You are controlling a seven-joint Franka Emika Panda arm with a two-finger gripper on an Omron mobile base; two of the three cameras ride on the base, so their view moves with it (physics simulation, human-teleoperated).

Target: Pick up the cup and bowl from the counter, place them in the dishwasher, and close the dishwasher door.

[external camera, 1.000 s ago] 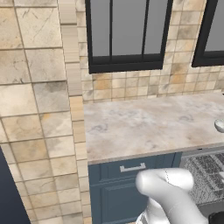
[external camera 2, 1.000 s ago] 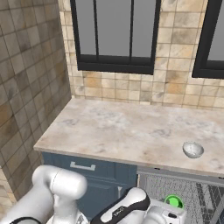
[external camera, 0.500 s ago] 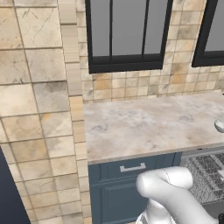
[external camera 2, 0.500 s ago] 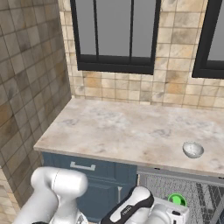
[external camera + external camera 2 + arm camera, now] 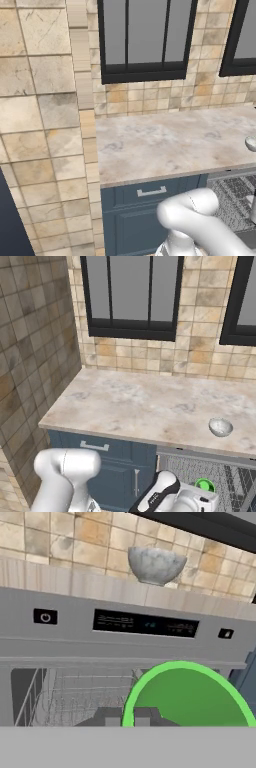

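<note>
Claw (image 5: 128,718) at the bottom of the hand view is pinched on the green cup (image 5: 187,698), in front of the open dishwasher (image 5: 125,637). We see the bowl (image 5: 220,427) on the worktop (image 5: 145,406), lower right.

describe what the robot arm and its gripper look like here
The arm is glossy white with rounded, tube-like links and a dark band at a joint near the wrist. The hand is white and boxy. The gripper ends in two small dark grey finger tips.

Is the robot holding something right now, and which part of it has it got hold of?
The gripper is shut at the rim of a bright green round cup, in front of the open grey dishwasher.
</note>
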